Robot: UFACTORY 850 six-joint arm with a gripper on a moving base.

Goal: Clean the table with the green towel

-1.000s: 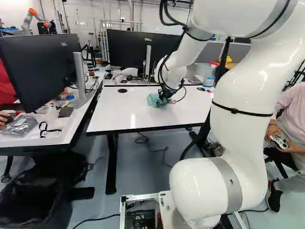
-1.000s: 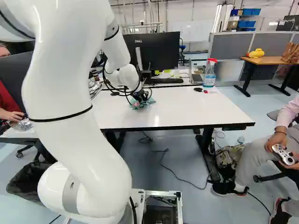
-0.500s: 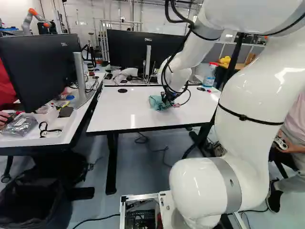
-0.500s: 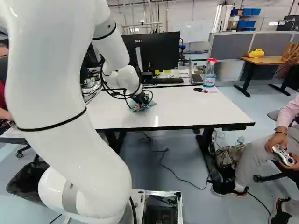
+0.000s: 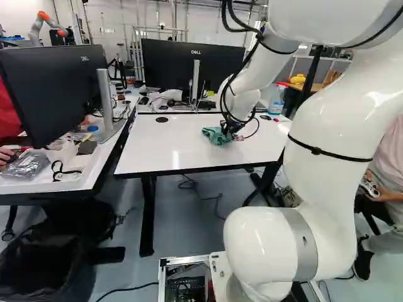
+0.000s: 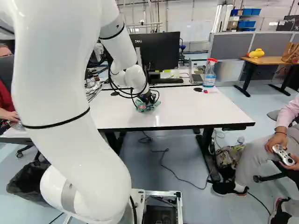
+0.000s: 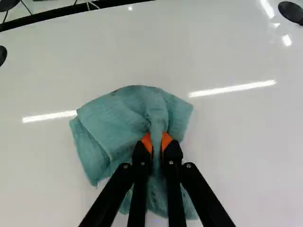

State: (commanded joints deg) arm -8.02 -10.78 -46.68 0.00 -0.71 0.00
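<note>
In the left base view, the green towel lies bunched on the white table; wiping is probably the step in hand. The right base view cannot show how much is wiped; the table's outer parts likely need passes. In the wrist view, the gripper is nearly closed, pinching a towel fold.

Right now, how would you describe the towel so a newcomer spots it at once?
Start at the white table ahead of the arm and find the black gripper over it. The towel is the crumpled blue-green cloth pinched between its fingers, folded, unlike the flat black discs on the tabletop.
</note>
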